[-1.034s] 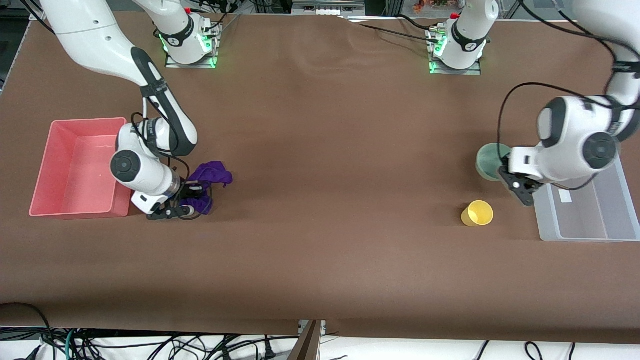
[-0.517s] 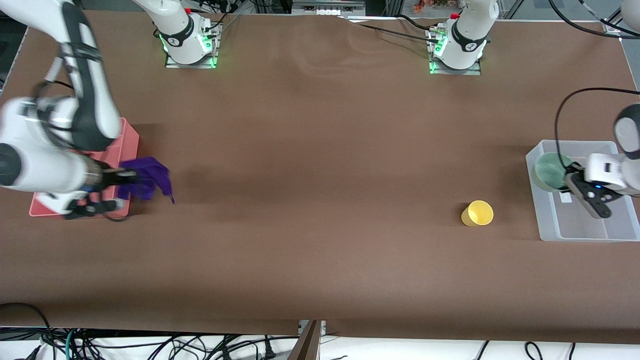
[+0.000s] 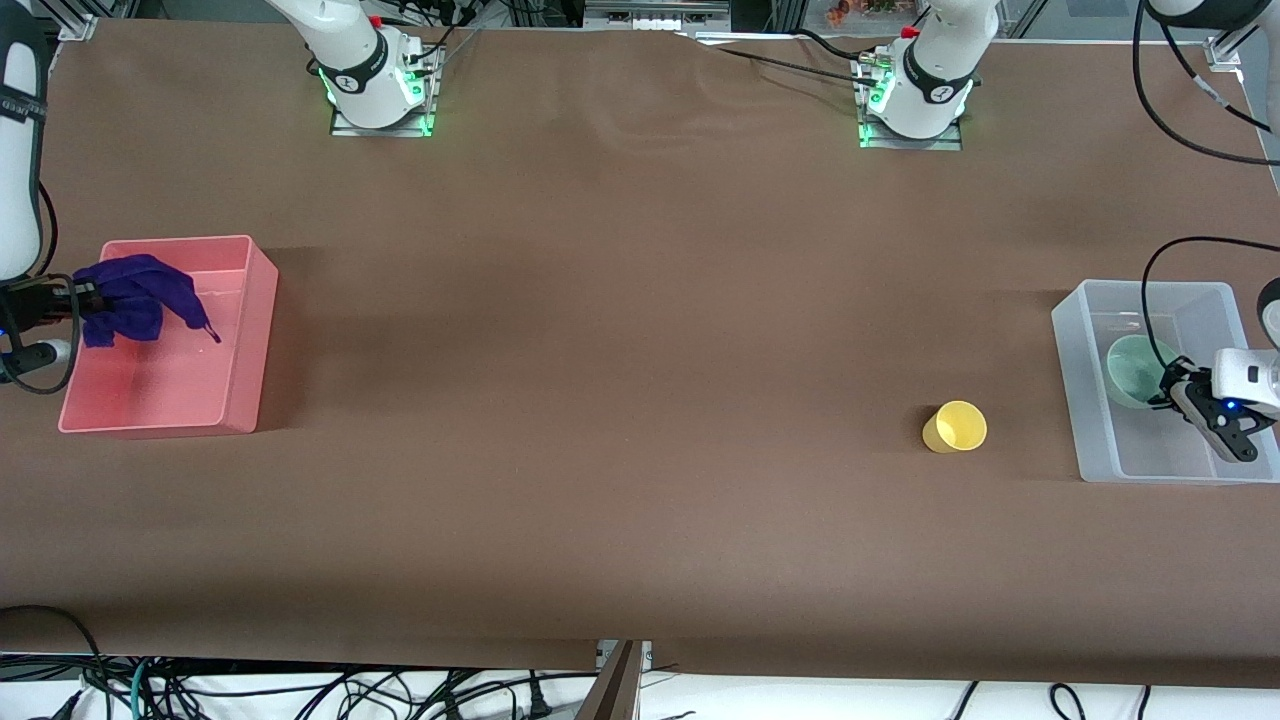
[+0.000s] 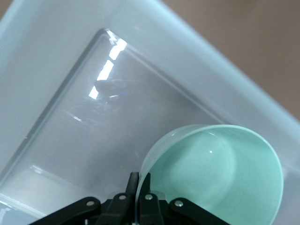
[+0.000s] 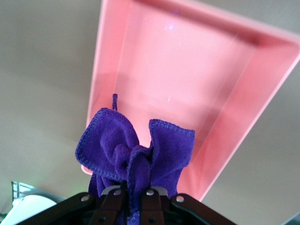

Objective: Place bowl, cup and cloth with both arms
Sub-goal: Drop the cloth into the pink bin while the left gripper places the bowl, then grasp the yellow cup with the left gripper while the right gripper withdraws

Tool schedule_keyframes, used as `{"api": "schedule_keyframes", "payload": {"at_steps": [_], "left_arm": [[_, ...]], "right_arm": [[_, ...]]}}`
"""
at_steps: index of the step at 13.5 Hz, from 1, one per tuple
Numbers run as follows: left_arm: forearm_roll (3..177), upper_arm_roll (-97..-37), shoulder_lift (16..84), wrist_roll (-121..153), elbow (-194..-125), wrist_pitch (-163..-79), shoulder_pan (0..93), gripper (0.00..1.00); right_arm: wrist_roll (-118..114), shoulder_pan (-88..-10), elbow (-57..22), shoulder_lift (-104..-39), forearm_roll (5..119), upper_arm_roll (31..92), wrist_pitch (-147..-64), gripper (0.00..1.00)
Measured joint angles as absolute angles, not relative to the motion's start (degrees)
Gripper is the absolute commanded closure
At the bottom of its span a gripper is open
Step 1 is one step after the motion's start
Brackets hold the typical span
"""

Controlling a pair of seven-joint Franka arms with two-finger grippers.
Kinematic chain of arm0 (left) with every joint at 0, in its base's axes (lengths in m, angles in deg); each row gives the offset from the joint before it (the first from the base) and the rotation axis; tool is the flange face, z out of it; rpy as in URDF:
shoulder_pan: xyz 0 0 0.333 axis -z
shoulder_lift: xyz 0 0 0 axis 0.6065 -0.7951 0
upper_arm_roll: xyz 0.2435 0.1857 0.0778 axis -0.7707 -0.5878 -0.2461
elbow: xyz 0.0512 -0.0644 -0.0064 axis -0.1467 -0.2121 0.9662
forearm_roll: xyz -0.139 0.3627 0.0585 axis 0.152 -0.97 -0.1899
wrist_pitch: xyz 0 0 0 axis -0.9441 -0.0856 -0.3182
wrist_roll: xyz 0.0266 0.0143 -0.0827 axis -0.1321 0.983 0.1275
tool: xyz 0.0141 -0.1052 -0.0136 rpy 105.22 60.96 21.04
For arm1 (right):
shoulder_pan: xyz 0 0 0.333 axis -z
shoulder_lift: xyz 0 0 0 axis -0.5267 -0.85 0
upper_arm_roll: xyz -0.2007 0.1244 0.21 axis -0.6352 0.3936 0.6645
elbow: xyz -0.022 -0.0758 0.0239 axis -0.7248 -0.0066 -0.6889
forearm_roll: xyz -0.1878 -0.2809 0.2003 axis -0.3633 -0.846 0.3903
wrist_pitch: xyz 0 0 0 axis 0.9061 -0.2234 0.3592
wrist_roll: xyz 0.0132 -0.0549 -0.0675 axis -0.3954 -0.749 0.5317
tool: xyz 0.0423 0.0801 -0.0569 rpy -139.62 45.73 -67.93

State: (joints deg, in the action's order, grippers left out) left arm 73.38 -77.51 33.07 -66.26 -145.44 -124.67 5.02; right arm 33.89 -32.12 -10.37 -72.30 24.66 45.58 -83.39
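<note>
Right black two-finger gripper (image 3: 62,305): fingers pinched together on the rumpled deep-purple fabric cloth (image 3: 135,300), soft terry folds hanging over the open pink rectangular plastic bin (image 3: 262,300) at the right arm's end of the table. Left black two-finger gripper (image 3: 1168,392): fingers clamped on the rim of the smooth pale sage-green round bowl (image 3: 1132,368), tilted above the floor of the translucent clear plastic tub (image 3: 1075,390). Small plain yellow tapered plastic cup (image 3: 955,427): on the brown table covering (image 3: 640,400), just beside the tub.
</note>
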Motion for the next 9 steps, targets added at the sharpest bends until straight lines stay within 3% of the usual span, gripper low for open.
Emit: {"api": "schedule_keyframes", "payload": {"at_steps": [1, 2, 3, 4, 5, 9], "left_arm": [[73.38, -77.5, 32.44, -66.26, -145.34, -125.46, 4.89, 0.16], [73.38, -77.51, 31.95, -66.24, -145.29, -125.66, 4.82, 0.0], [73.38, -77.5, 31.62, -66.21, -145.17, -125.83, 4.81, 0.0], [73.38, -77.43, 31.54, -66.21, -144.99, -125.95, 4.82, 0.0], [73.38, -77.23, 31.6, -66.21, -144.5, -125.96, 4.83, 0.0], [73.39, -75.31, 35.9, -64.52, -141.5, -121.54, 6.83, 0.0]], "right_arm": [[33.9, -31.88, -12.14, -72.78, 24.66, 45.56, -84.58, 1.0], [33.9, -31.87, -14.28, -73.23, 24.66, 45.55, -86.77, 1.0], [33.9, -31.84, -16.61, -73.63, 24.66, 45.53, -89.32, 0.86], [33.89, -31.76, -18.82, -74.04, 24.66, 45.49, -91.59, 0.24], [33.89, -31.54, -20.57, -74.54, 24.66, 45.46, -93.2, 0.0], [33.84, -31.31, -20.97, -74.11, 24.75, 45.58, -94.31, 0.0]]}}
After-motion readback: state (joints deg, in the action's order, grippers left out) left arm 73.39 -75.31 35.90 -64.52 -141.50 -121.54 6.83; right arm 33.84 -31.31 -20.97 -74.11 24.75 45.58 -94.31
